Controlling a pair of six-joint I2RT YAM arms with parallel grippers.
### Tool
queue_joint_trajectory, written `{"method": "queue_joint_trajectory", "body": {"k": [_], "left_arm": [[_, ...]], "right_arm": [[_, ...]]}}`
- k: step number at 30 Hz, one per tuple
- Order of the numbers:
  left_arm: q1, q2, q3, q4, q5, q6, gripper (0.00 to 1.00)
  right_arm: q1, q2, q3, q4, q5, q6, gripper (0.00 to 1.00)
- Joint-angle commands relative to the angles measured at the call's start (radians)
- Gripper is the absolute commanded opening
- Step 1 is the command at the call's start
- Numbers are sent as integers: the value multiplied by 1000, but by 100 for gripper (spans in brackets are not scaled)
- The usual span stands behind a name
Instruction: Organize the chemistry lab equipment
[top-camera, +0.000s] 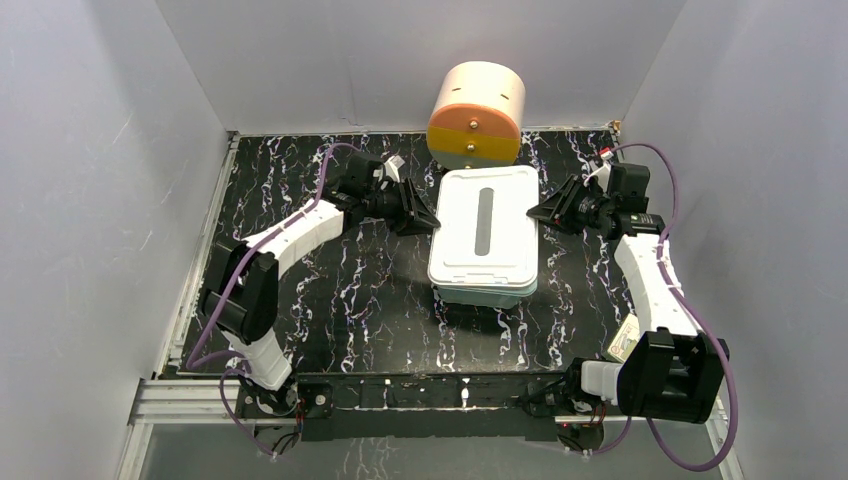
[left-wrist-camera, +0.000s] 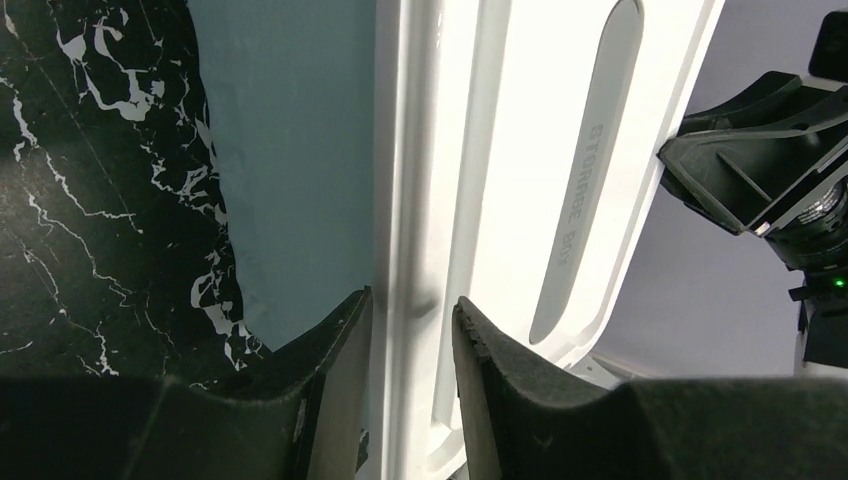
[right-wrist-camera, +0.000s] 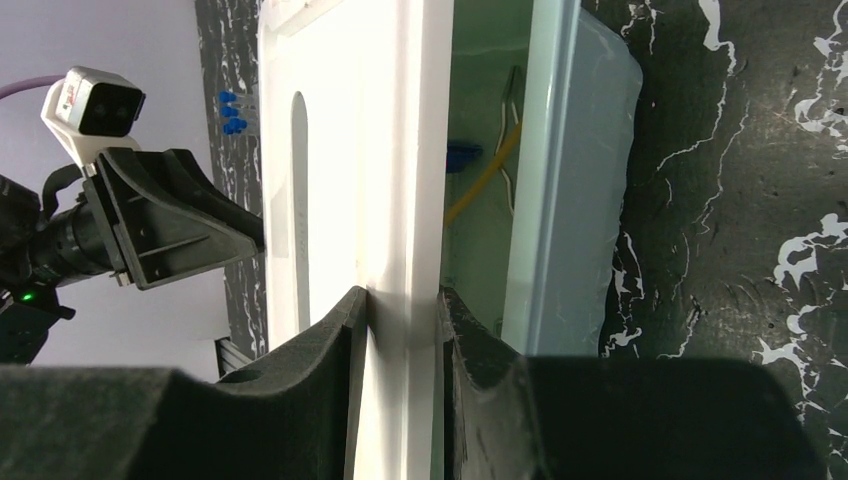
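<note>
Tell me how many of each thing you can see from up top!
Grippers: 2, left gripper and right gripper
White lid: 1
Storage box under it: 1
Round cream-and-orange drawer unit: 1
Small card box: 1
Total: 6

Light falls from above, and the white plastic box lid glows so bright that it looks washed out. The black padded fingers close to the left wrist camera look dark and blurry.
</note>
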Motion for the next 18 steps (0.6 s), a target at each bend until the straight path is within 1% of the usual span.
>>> {"method": "queue_joint_trajectory", "body": {"k": [1, 6, 11, 15, 18], "left_arm": [[-6, -20, 47, -69, 3, 40, 35], [-6, -13, 74, -101, -1, 65, 36], [-6, -5, 93, -127, -3, 82, 41], [-6, 8, 92, -131, 15, 86, 45], [-7, 19, 97, -137, 19, 85, 48]], "right_arm": [[-10, 3, 50, -10, 57, -58, 15], [-14, 10, 54, -24, 94, -78, 17], [-15, 19, 73, -46, 116, -84, 21], [-15, 16, 87, -76, 153, -98, 31], [-15, 14, 97, -104, 181, -106, 43]]}}
